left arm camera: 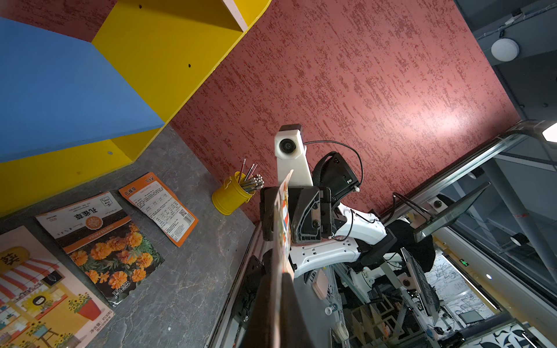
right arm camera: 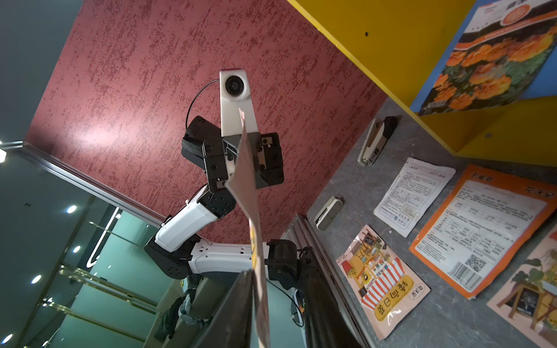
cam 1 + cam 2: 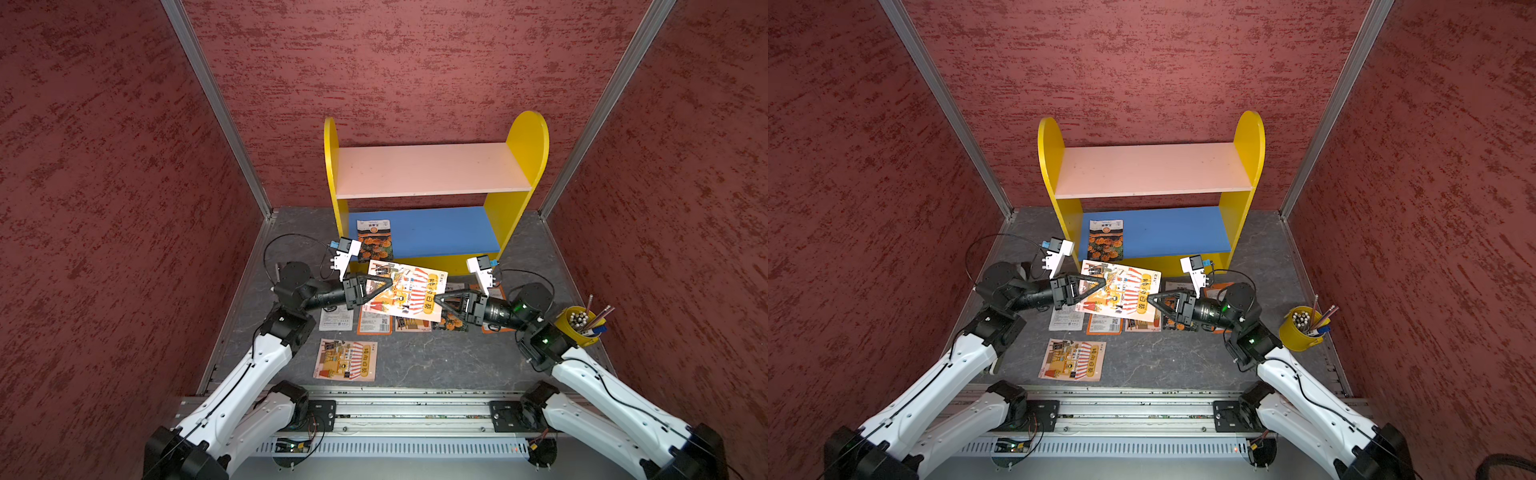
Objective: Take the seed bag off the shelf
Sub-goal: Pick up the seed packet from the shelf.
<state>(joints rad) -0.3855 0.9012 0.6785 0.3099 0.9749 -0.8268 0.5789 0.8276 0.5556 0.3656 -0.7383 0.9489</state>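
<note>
A metal rail (image 3: pixel 415 409) along the near edge carries the bases of two white and black robot arms. Both arms rise from it, bend at the elbow and turn inward over the grey desk (image 3: pixel 436 361), so their tips point at each other from either side, level and low, with the wrist cameras on the shelf side.

Between them hangs a striped seed bag (image 3: pixel 409 291), clear of the desk and just in front of the yellow shelf (image 3: pixel 528 141). The left fingers (image 3: pixel 388 279) are clenched on the bag's left end; the left wrist view shows it edge-on (image 1: pixel 281 217), running out from between them. The right fingers (image 3: pixel 440 299) reach the bag's right end. In the right wrist view they stand a little apart: the bag (image 2: pixel 247 168) lies against one finger, with a gap to the other.

This bag is already off the shelf, so the step in hand looks like a pass between arms or the start of setting it down. The next move likely needs the right fingers to close on the bag before the left ones let go. The right arm could then lower it flat onto bare desk beside the other bags (image 3: pixel 345 360).

A marigold bag (image 3: pixel 375 241) lies on the blue lower board (image 3: pixel 440 228), overhanging its front edge. A yellow pencil pot (image 3: pixel 579 328) stands at the far right
</note>
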